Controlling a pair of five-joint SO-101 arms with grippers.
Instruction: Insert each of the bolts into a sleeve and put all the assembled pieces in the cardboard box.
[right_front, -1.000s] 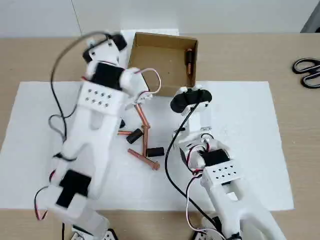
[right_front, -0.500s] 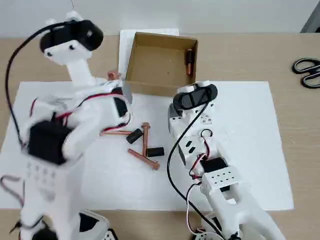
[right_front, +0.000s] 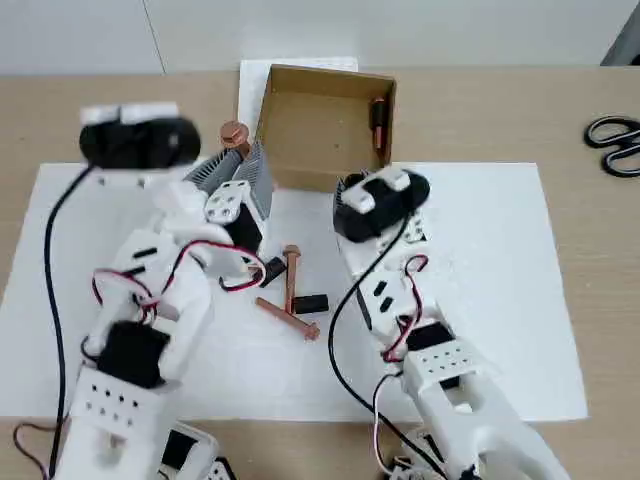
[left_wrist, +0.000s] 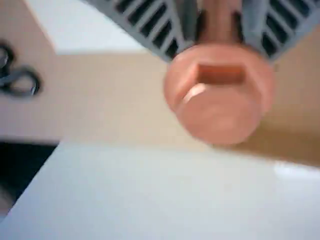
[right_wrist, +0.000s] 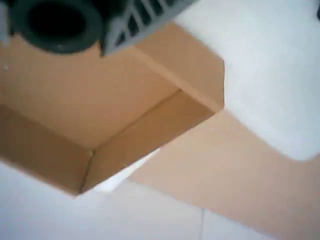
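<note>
My left gripper (right_front: 241, 160) is shut on a copper bolt (right_front: 234, 134), held head up just left of the cardboard box (right_front: 300, 130). In the left wrist view the bolt head (left_wrist: 218, 95) sits close between the grey fingers (left_wrist: 150, 20). My right arm (right_front: 380, 195) hangs over the box's front edge. In the right wrist view my right gripper (right_wrist: 75, 12) is shut on a black sleeve (right_wrist: 55, 22) above the box (right_wrist: 125, 100). One assembled piece (right_front: 378, 120) lies inside the box by its right wall. Three bolts (right_front: 290, 280) and two black sleeves (right_front: 310, 303) lie on the white paper.
White paper (right_front: 500, 260) covers the middle of the wooden table. Scissors (right_front: 615, 140) lie at the far right edge. Black cables trail from both arms across the paper's front half.
The left arm has risen off the paper with a bolt and carried it up beside the box's left corner. The right arm has shifted slightly left, toward the box.
</note>
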